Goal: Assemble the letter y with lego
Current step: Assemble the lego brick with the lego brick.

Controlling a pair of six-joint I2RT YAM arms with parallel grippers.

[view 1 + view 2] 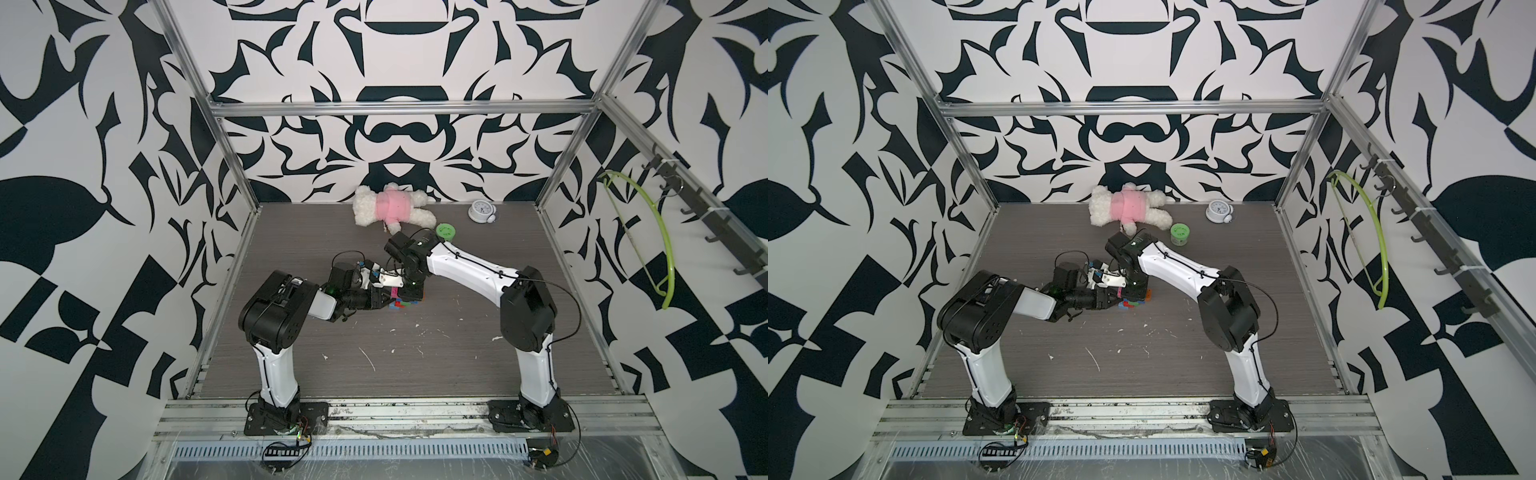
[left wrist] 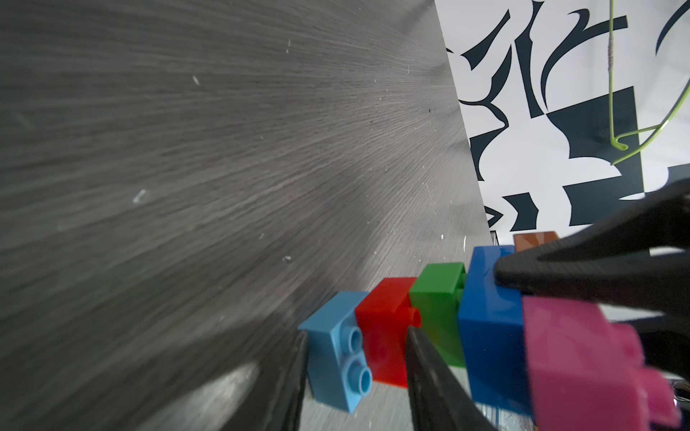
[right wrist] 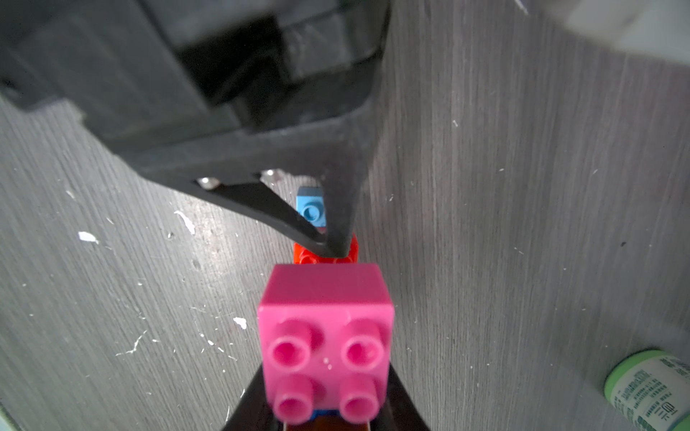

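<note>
The letter y [image 1: 402,304] lies flat mid-table in both top views, under the two meeting grippers. In the left wrist view its row runs light blue brick [image 2: 332,354], red [image 2: 384,328], green [image 2: 440,294], blue bar [image 2: 489,328], then pink [image 2: 582,358] and orange [image 2: 534,239] tips. My left gripper [image 2: 356,334] is shut along the stem, one finger on the light blue brick's outer face, the other at the red brick's studs. Two light blue studs show, so I cannot tell whether it is joined. My right gripper [image 3: 325,410] is shut on the blue bar behind the pink brick [image 3: 325,336]; its finger [image 2: 541,268] presses the bar's face.
A white plush toy in pink [image 1: 390,208], a small clock [image 1: 480,211] and a green round tub [image 1: 445,231] sit at the back of the grey table [image 1: 415,365]. A green hanger [image 1: 660,249] hangs on the right wall. White flecks dot the table.
</note>
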